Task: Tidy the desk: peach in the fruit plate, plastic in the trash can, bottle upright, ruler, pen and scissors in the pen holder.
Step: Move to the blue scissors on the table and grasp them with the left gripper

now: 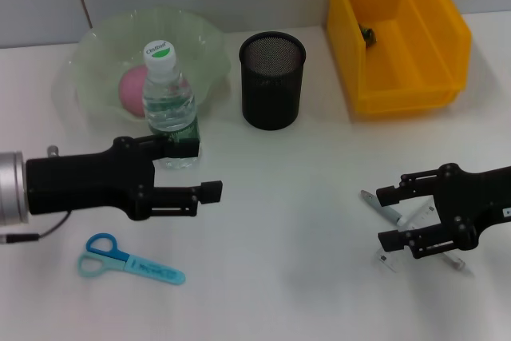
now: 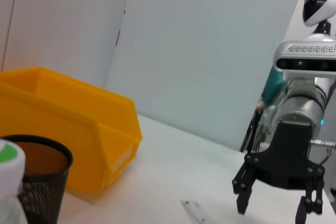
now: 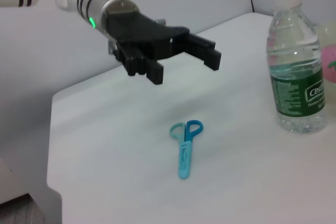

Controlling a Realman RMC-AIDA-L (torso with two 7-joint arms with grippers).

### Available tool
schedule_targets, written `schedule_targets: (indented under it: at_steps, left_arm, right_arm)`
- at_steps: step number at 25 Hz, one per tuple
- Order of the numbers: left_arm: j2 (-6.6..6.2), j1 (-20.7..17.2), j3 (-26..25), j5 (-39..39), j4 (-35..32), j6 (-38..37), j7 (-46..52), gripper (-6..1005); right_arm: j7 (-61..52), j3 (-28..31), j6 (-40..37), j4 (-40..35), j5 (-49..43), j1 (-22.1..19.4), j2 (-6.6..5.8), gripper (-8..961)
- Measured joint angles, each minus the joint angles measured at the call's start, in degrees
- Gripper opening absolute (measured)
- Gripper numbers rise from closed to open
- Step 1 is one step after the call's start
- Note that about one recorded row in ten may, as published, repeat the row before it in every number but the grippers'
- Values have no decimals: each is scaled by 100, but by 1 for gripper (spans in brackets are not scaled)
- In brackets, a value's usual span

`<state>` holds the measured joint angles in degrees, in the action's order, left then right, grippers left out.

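Note:
The pink peach (image 1: 132,88) lies in the green fruit plate (image 1: 102,44). In front of the plate the bottle (image 1: 168,105) stands upright. My left gripper (image 1: 198,169) is open just in front of the bottle, holding nothing, and it shows in the right wrist view (image 3: 181,64). The blue scissors (image 1: 128,261) lie near the front left. The black mesh pen holder (image 1: 272,79) stands mid-table. My right gripper (image 1: 390,216) hangs open over the pen (image 1: 382,207) and a clear ruler (image 1: 417,216), which it partly hides. A small dark item (image 1: 369,33) sits in the yellow trash can (image 1: 375,93).
The trash can stands at the back right, close to the pen holder. A grey wall runs behind the table. The left wrist view shows the right gripper (image 2: 273,211) above the white tabletop (image 2: 173,161).

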<state>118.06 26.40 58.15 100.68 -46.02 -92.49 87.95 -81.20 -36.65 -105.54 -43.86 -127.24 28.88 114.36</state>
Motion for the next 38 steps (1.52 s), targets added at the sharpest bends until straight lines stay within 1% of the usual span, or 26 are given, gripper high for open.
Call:
schedule_targets:
  at_steps: [4, 7, 9, 11, 12, 14, 15, 16, 17, 20, 23, 27, 33, 38]
  left_arm:
    - [3, 11, 37, 466, -864, -184, 524, 870]
    - [4, 35, 163, 791, -1565, -449, 880, 870]
    - [3, 55, 286, 1074, -2146, -638, 1107, 869]
    - [4, 92, 492, 1353, -2651, -729, 1262, 869]
    - [4, 134, 674, 1598, -2992, -759, 1359, 869]
    - [9, 236, 949, 2012, -3401, -779, 1485, 869]
    - [9, 236, 949, 2012, -3401, -779, 1485, 869]
    - [13, 318, 1092, 2201, -3522, -793, 1536, 869]
    - [19, 499, 1306, 2518, -3606, -843, 1597, 869]
    - [26, 746, 1520, 2950, -3553, -933, 1662, 869]
    - [39, 928, 1863, 3377, -3537, -963, 1795, 868]
    - [41, 1024, 2312, 3699, -3579, -972, 2019, 868]
    - [61, 1045, 2981, 4318, -3605, -914, 2214, 859]
    - [70, 1028, 3134, 4419, -3611, -865, 2185, 851]
  right_arm:
    - [-116, 0, -54, -1, -3, 50, -19, 740]
    - [-203, 0, -95, 0, -3, 69, -29, 740]
    - [-257, 2, -129, 5, 4, 93, -37, 741]
    - [-321, 4, -181, 7, 7, 123, -42, 741]
    - [-352, 4, -199, 6, 5, 141, -43, 741]
    - [-411, 1, -217, 5, -29, 181, -46, 741]
    - [-427, 0, -219, 11, -59, 200, -46, 741]
    - [-436, 0, -219, 17, -87, 213, -46, 741]
    - [-444, 0, -219, 20, -109, 224, -46, 741]
    - [-453, 0, -220, 29, -138, 258, -46, 741]
    - [-453, 0, -221, 40, -144, 278, -33, 741]
    - [-436, -6, -187, 130, -150, 279, -5, 741]
    - [-464, -9, -114, 282, -158, 286, -8, 740]
    - [-542, -9, -78, 309, -221, 289, -5, 740]
